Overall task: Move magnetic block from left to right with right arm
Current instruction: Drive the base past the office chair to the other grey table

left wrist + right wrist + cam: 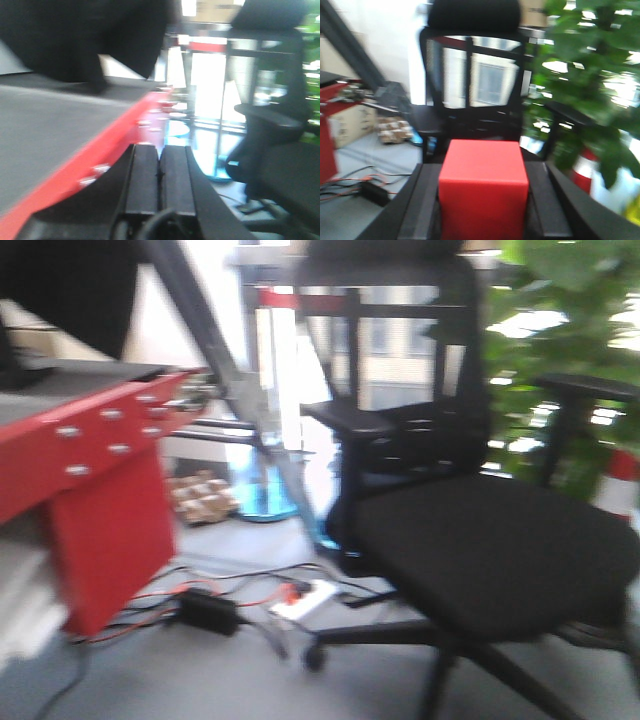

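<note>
In the right wrist view the magnetic block (483, 187), a plain matte red cube, fills the gap between the two black fingers (427, 200) of my right gripper (483, 172), which is shut on it. The block is held in the air, facing a black office chair. In the left wrist view my left gripper (160, 150) is shut, its two black fingers (142, 175) pressed together with nothing between them, beside the red table edge (100, 150). Neither gripper shows in the blurred front view.
A black office chair (480, 540) stands right of the red-edged table (90, 440). Cables and a power strip (300, 602) lie on the grey floor. A green plant (590, 75) and a red-and-white post (585, 167) are at the right. A black arm (80, 35) looms over the grey tabletop.
</note>
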Available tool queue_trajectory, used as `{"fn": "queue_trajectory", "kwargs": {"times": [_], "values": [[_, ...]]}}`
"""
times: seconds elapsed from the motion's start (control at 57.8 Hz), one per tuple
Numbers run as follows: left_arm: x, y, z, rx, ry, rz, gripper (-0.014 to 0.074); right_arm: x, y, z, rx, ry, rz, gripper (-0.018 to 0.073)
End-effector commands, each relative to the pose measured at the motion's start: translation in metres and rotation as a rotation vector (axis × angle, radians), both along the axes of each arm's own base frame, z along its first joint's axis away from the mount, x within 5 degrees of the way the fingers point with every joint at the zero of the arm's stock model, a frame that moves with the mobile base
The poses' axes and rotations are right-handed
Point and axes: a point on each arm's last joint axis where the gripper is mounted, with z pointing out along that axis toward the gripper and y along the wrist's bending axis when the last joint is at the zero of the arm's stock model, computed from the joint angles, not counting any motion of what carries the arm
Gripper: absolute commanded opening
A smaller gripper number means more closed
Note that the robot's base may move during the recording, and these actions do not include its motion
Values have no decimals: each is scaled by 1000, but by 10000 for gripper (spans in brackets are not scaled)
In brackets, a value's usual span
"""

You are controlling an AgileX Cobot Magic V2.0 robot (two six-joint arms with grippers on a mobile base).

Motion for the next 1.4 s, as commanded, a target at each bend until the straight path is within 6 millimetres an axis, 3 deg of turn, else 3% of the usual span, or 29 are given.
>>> {"fn": "queue_trajectory", "kwargs": {"times": [0.0,1.383], "values": [[-1,0,5,-19,-85,-1,-117,-1,0,17,-12,-108,-6,298],[-1,0,5,-19,-85,-1,-117,-1,0,17,-12,-108,-6,298]]}}
